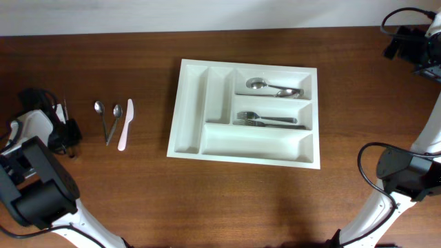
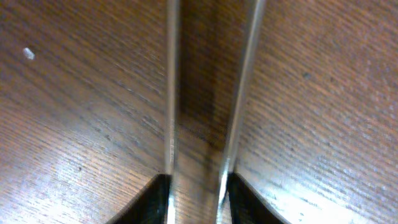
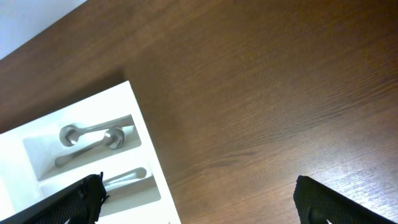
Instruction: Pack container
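Container [image 1: 255, 142] part-filled, 2 spoons [image 1: 107, 120] and knife [image 1: 125, 125] loose on tabletop [image 1: 138, 193]; left fingers [image 2: 155, 200] narrow, right fingers [image 3: 74, 200] wide, both empty, so left should pick next.

The hand's [image 2: 210, 62] thin fingers [image 2: 171, 93] stand narrowly apart, close over the wooden table [image 2: 74, 124].
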